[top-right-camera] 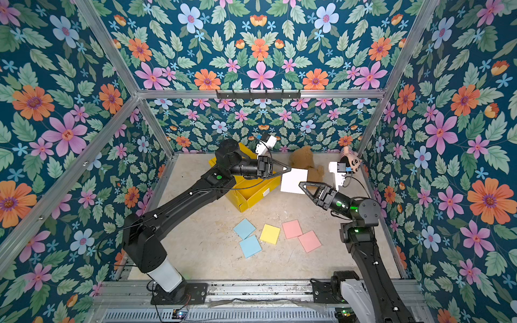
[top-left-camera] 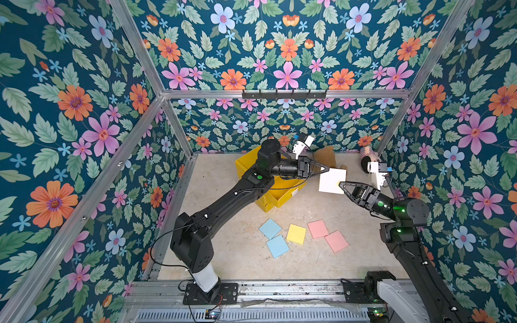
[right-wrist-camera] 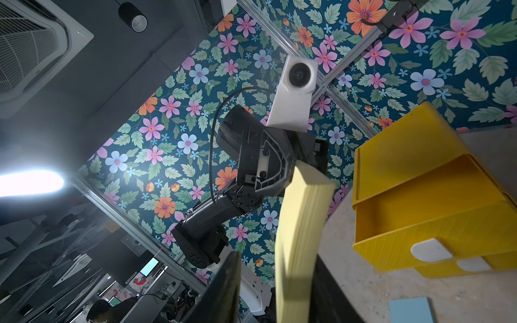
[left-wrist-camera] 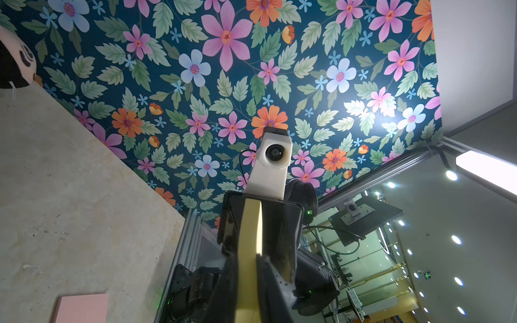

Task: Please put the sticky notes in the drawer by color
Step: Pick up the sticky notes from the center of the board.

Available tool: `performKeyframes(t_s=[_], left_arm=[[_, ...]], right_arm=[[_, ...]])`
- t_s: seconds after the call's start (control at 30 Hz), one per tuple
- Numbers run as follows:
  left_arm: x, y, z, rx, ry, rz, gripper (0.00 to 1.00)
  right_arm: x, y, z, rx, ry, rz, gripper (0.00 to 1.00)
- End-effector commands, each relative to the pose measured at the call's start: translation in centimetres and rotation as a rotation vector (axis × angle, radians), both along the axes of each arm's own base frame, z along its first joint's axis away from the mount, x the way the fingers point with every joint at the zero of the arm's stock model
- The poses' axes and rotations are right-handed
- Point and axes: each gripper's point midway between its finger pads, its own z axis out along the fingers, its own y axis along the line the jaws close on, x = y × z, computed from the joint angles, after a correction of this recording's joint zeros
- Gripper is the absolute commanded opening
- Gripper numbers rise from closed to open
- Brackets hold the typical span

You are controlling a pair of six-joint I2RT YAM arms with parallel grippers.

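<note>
A pale yellow sticky-note pad point(top-left-camera: 333, 181) point(top-right-camera: 293, 180) hangs in the air right of the drawer. My left gripper point(top-left-camera: 326, 168) point(left-wrist-camera: 249, 279) is shut on its far corner. My right gripper point(top-left-camera: 342, 184) point(right-wrist-camera: 277, 263) straddles the near corner: one finger point(right-wrist-camera: 229, 279) stands apart from the pad point(right-wrist-camera: 302, 218), the other lies against it. The yellow drawer cabinet point(top-left-camera: 246, 165) has one drawer point(top-left-camera: 279, 193) point(right-wrist-camera: 419, 195) pulled out. On the table lie two blue notes point(top-left-camera: 270, 228) point(top-left-camera: 277, 246), a yellow one point(top-left-camera: 296, 234) and two pink ones point(top-left-camera: 318, 229) point(top-left-camera: 336, 241).
A brown plush point(top-left-camera: 326, 156) and a striped plush toy point(top-left-camera: 366, 159) sit at the back of the table, behind the held pad. A black hook rail point(top-left-camera: 284, 95) runs along the back wall. Floral walls close in three sides.
</note>
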Motion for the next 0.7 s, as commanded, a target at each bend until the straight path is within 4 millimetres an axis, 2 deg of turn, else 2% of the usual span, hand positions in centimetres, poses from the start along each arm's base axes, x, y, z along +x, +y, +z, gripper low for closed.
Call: performKeyframes(t_s=[0.0,0.07,0.13,0.2,0.23,0.3,0.37,0.4,0.53,0.67], left_arm=[[0.0,0.1,0.9,-0.033,-0.026,0.000,0.00],[0.0,0.1,0.9,-0.031,-0.028,0.001,0.00],[0.0,0.1,0.9,-0.031,-0.029,0.002,0.02],[0.2,0.2,0.8,-0.027,-0.029,0.011,0.12],[0.3,0.3,0.7,-0.028,-0.032,0.019,0.24],[0.9,0.8,0.9,-0.032,-0.044,0.055,0.58],[2.5,2.2,1.0,-0.019,-0.069,0.144,0.89],[3.2,3.0,0.9,-0.003,-0.090,0.194,0.98],[6.4,7.6,0.2,0.138,-0.217,0.487,1.00],[8.3,13.1,-2.1,0.342,-0.297,0.783,1.00]], right_arm=[[-0.2,0.1,0.0,-0.021,-0.021,-0.001,0.28],[0.4,0.0,-0.4,-0.030,0.005,-0.025,0.16],[0.6,-0.1,-0.8,-0.033,0.024,-0.036,0.09],[0.7,-0.1,-0.9,-0.030,0.030,-0.040,0.05],[0.8,-0.2,-1.0,-0.028,0.038,-0.044,0.03],[0.9,-0.3,-1.0,-0.022,0.048,-0.056,0.02],[1.3,-0.5,-1.2,-0.019,0.076,-0.079,0.00],[1.6,-0.6,-1.3,-0.018,0.094,-0.091,0.00],[3.0,-0.6,-1.9,-0.007,0.187,-0.151,0.00],[4.9,1.4,-3.0,-0.092,0.310,-0.240,0.00]])
